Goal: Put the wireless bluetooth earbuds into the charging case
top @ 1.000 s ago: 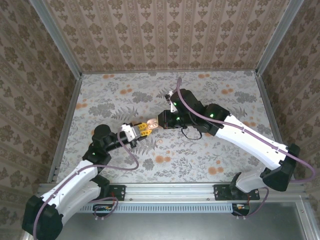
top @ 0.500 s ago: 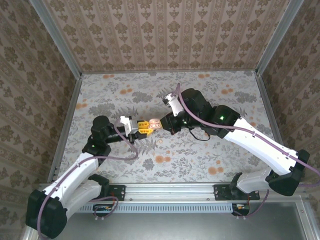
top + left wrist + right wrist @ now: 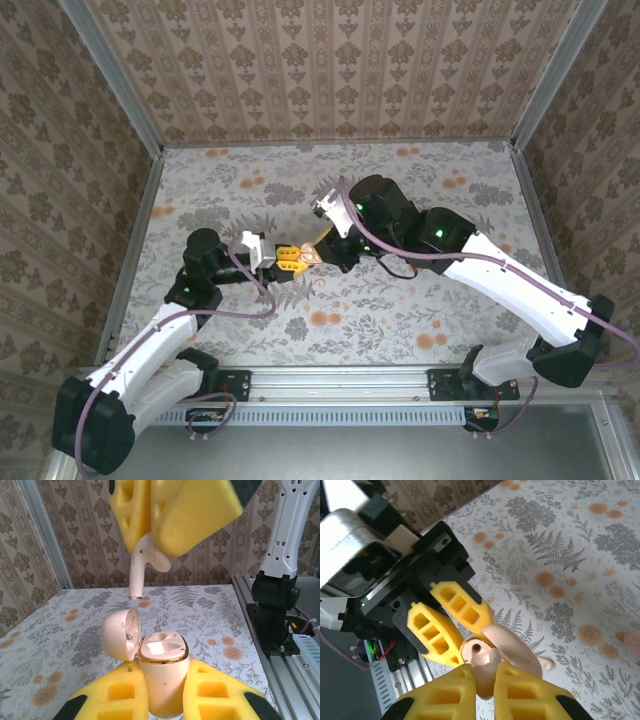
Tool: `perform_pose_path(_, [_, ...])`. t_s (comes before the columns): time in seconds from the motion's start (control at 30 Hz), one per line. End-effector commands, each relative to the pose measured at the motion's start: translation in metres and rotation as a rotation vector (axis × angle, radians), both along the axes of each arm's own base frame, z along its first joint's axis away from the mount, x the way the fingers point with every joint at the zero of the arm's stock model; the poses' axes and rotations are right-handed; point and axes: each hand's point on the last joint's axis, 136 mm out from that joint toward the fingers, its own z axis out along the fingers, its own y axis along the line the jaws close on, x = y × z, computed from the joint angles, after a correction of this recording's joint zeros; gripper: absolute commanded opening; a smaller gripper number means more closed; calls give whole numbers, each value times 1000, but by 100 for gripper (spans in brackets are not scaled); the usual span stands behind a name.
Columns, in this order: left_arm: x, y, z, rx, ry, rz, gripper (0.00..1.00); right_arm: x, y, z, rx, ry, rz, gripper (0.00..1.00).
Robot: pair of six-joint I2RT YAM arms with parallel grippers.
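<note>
The salmon-pink charging case (image 3: 162, 680) stands upright between the yellow pads of my left gripper (image 3: 165, 669), which is shut on it. Its lid (image 3: 121, 632) hangs open to the left, and both sockets look bare. Straight above it hangs one pale earbud (image 3: 137, 572), stem down, with my right gripper (image 3: 485, 672) shut on it. In the right wrist view the earbud (image 3: 489, 677) hovers over the case top (image 3: 476, 652). From above, the two grippers (image 3: 290, 258) (image 3: 322, 243) meet at mid-table. A second earbud (image 3: 547, 664) lies loose on the table just beyond the case.
The floral tabletop (image 3: 400, 300) is walled by patterned panels with metal rails at left (image 3: 135, 240) and right (image 3: 530, 220). The right arm's base (image 3: 272, 605) stands at the table's near edge, by the front rail.
My left gripper lifted the case off the table and now holds still. My right gripper has swung round and tilted over the open case with the earbud.
</note>
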Motion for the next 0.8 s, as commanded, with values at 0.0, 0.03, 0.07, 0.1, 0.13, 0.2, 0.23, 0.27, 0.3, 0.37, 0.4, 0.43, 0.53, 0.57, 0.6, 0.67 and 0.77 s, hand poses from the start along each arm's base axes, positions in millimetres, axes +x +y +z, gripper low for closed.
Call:
perform_pose_path(0.0, [2, 2, 15, -15, 2, -17, 0, -8, 8, 11, -4, -44, 70, 11])
perform_pose_path(0.03, [2, 2, 15, -16, 3, -20, 0, -7, 12, 1, -34, -32, 76, 11])
perform_pose_path(0.07, [1, 2, 16, -18, 7, -23, 0, -7, 13, -1, -43, -34, 82, 11])
perform_pose_path(0.1, [1, 2, 16, -19, 6, -25, 0, -7, 14, -3, -51, -33, 85, 11])
perform_pose_path(0.13, [1, 2, 17, -20, 7, -27, 0, -8, 14, -5, -57, -32, 90, 11])
perform_pose_path(0.2, [1, 2, 18, -22, 9, -29, 0, -8, 14, -8, -66, -31, 94, 11])
perform_pose_path(0.23, [0, 2, 18, -23, 11, -32, 0, -8, 13, -9, -69, -33, 95, 11])
perform_pose_path(0.27, [0, 2, 19, -25, 10, -35, 0, -8, 14, -11, -73, -32, 98, 11])
perform_pose_path(0.3, [-1, 2, 19, -26, 10, -37, 0, -7, 13, -11, -74, -35, 97, 11])
perform_pose_path(0.37, [-1, 2, 20, -28, 11, -41, 0, -6, 13, -14, -83, -39, 97, 11])
perform_pose_path(0.4, [-2, 2, 21, -29, 11, -44, 0, -6, 13, -14, -84, -44, 98, 11])
perform_pose_path(0.43, [-2, 2, 21, -30, 12, -45, 0, -5, 13, -14, -87, -48, 95, 11])
perform_pose_path(0.53, [-2, 2, 22, -32, 12, -48, 0, -5, 13, -14, -90, -54, 99, 12])
perform_pose_path(0.57, [-2, 2, 22, -32, 13, -49, 0, -5, 13, -14, -89, -54, 102, 12])
perform_pose_path(0.6, [-3, 2, 23, -33, 11, -50, 0, -5, 14, -14, -88, -54, 104, 12])
perform_pose_path(0.67, [-3, 2, 23, -34, 12, -52, 0, -5, 15, -16, -91, -51, 109, 12])
perform_pose_path(0.77, [-4, 2, 23, -34, 13, -55, 0, -5, 15, -21, -107, -47, 110, 12])
